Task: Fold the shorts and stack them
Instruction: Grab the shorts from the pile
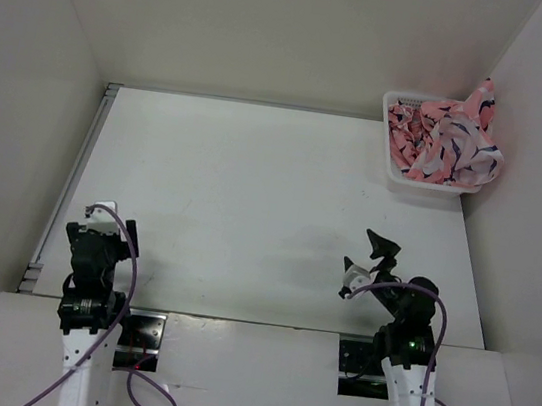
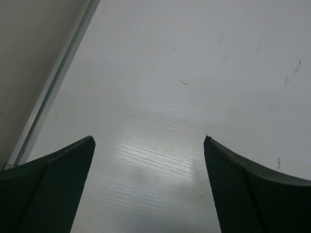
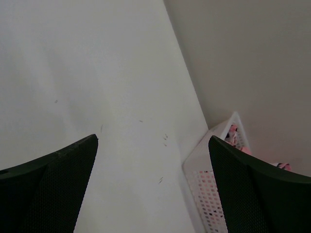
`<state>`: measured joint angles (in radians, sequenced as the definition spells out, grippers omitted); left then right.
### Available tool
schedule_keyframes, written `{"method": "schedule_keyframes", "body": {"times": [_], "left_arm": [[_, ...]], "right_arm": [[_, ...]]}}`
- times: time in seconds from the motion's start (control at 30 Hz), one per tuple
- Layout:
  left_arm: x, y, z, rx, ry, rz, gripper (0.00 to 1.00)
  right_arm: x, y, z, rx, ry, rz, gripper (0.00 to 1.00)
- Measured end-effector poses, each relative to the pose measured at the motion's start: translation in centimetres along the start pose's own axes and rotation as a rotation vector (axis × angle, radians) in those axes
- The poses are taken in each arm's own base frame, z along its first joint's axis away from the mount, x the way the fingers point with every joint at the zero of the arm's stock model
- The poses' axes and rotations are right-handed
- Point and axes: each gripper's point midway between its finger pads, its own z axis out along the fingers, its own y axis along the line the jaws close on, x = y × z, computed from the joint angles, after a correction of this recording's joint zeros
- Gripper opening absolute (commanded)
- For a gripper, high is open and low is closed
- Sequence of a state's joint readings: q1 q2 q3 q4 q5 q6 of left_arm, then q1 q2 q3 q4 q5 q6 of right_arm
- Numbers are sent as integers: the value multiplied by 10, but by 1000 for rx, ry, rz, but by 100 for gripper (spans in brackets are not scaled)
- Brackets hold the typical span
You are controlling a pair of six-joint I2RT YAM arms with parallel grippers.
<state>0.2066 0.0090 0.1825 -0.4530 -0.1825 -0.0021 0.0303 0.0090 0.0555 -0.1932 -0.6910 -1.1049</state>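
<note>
a white table (image 1: pixel 250 210) boxed in by plain pale walls (image 1: pixel 276 22) — metal rail (image 1: pixel 69 185) along its left edge.

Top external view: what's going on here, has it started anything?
Nothing is being handled yet. The salmon-pink fabric shorts with navy and white fish prints lie bunched in the white plastic mesh basket at the far right corner of the white table, with some fabric hanging over the rim. The left pincer and right pincer are both open and empty, near their bases. No folding or stacking has begun.

Overhead and wrist views, common table (image 1: pixel 253 190)
</note>
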Motion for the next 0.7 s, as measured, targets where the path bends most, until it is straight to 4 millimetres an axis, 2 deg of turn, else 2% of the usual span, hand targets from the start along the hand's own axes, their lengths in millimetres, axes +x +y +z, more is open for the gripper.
{"method": "schedule_keyframes", "body": {"times": [0.23,0.4,0.57,0.63,0.7], "left_arm": [[-8,-15,-4,91,-19,-1,99],[-12,-22,0,127,-47,-3,99],[-9,-25,12,130,-87,-7,99],[-20,-25,13,128,-131,-10,99],[-36,-24,10,131,-179,-14,99]], "right_arm": [[-9,-42,-6,156,12,3,100],[-34,-81,-17,235,0,-178,100],[-41,-115,-17,224,55,-235,100],[-49,-147,-10,207,78,-183,100],[-60,-196,4,206,102,-97,100]]}}
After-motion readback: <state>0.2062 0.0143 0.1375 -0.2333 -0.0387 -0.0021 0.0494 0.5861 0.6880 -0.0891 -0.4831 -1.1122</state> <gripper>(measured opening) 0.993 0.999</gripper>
